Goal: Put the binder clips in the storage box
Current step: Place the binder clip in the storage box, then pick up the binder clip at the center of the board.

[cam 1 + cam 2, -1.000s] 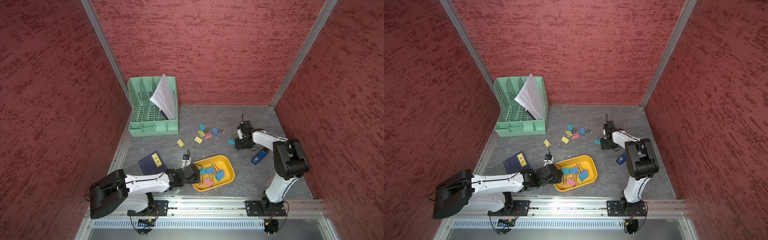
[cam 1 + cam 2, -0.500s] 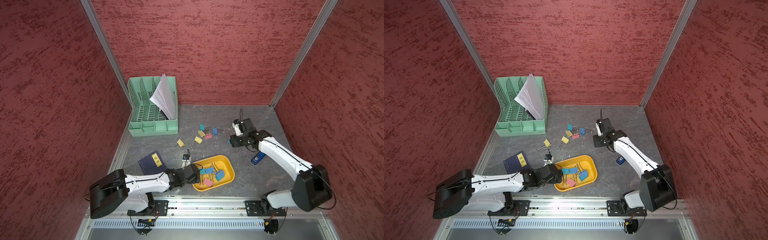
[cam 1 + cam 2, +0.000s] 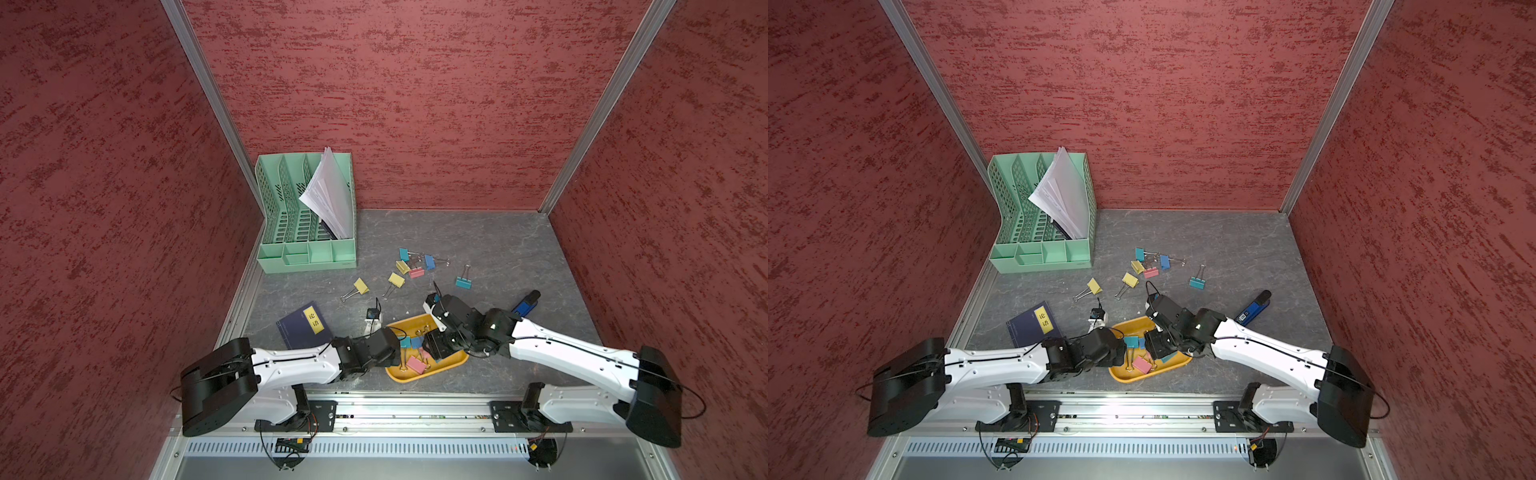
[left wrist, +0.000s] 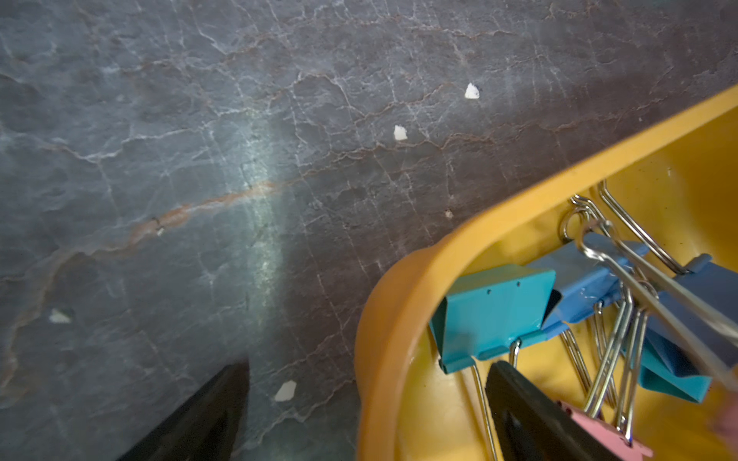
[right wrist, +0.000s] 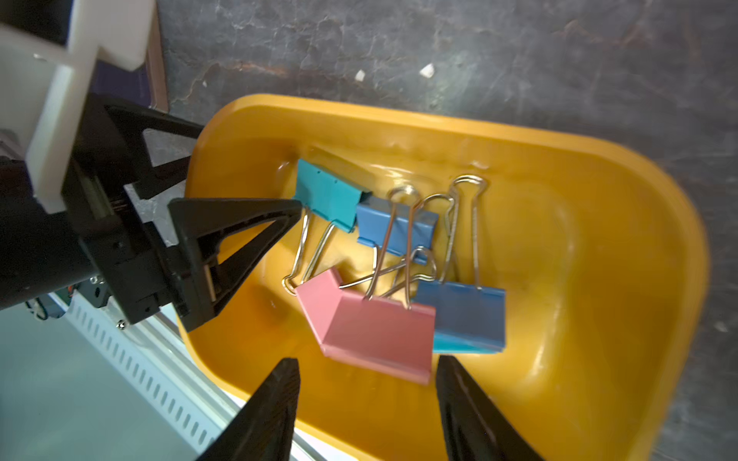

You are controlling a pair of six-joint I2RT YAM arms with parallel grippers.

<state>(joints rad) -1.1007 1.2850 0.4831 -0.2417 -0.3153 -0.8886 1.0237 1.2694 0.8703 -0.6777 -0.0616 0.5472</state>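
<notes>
Two pincers meet at the storage box. Our right pincer hangs over it with jaws apart and nothing between them, just short of a pink clip. Our left pincer is spread wide astride the box's rim at nine o'clock. One finger is inside beside a teal clip, the other outside over the table. We count six binder clips in the box: teal, two blue, two pink, and another teal under a blue one. In both top views some seven loose clips lie around twelve o'clock from the box. A stapler lies at two, a notebook at ten, and a green file organizer at eleven.
</notes>
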